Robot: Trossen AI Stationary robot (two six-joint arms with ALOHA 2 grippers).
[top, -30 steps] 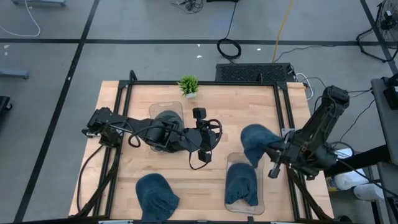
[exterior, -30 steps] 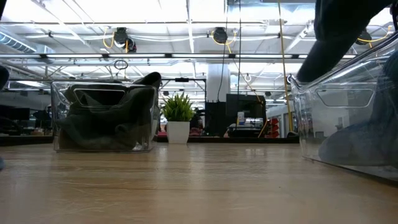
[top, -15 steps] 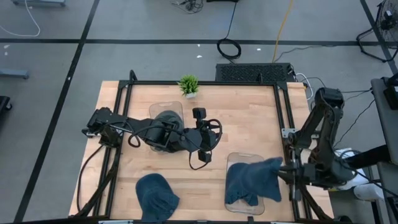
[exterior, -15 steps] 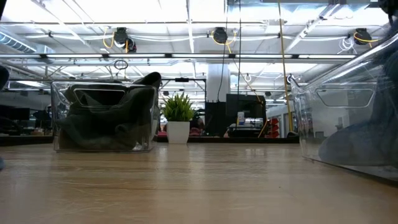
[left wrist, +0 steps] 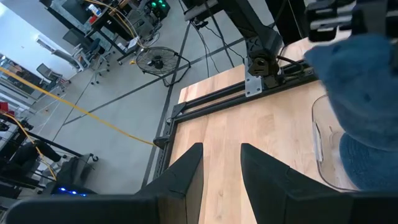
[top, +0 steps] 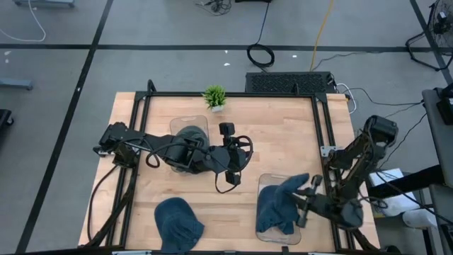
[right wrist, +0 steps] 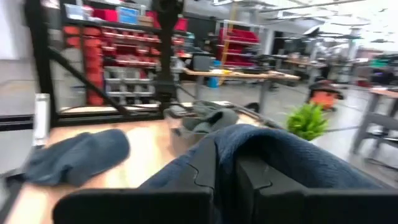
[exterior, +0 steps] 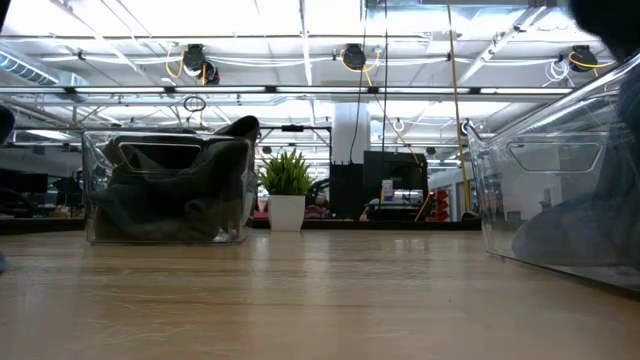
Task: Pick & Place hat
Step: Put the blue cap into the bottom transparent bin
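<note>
My right gripper (top: 306, 200) is shut on a blue knit hat (top: 289, 190) above the clear bin (top: 263, 180) at the table's near right. That bin holds another blue hat (top: 272, 214). In the right wrist view the held blue hat (right wrist: 280, 155) bulges over my right gripper (right wrist: 227, 155). A third blue hat (top: 177, 221) lies flat on the table near the near edge. My left gripper (top: 230, 177) hangs open over the table's middle, touching nothing. In the left wrist view, my left gripper (left wrist: 221, 162) faces bare wood, with the held blue hat (left wrist: 367, 81) off at the right edge. My right gripper pinches a bunched fold of the blue hat's knit (right wrist: 211, 140) between its two fingers. The fingers come about level from the table's right side. The hat sits over the bin's right part; whether it rests on the hat below, I cannot tell.
A second clear bin (top: 190, 122) with dark hats stands far left of centre, under my left arm. A small potted plant (top: 214, 97) stands at the far edge. Black rails (top: 322, 134) run along the table's sides. Bare wood lies between the two bins.
My right gripper has carried the blue hat from the table's right side, beyond the bin, toward the near edge and then a little left, turning as it went. The hat now sits over the near-right bin. It has stayed shut on the hat.
</note>
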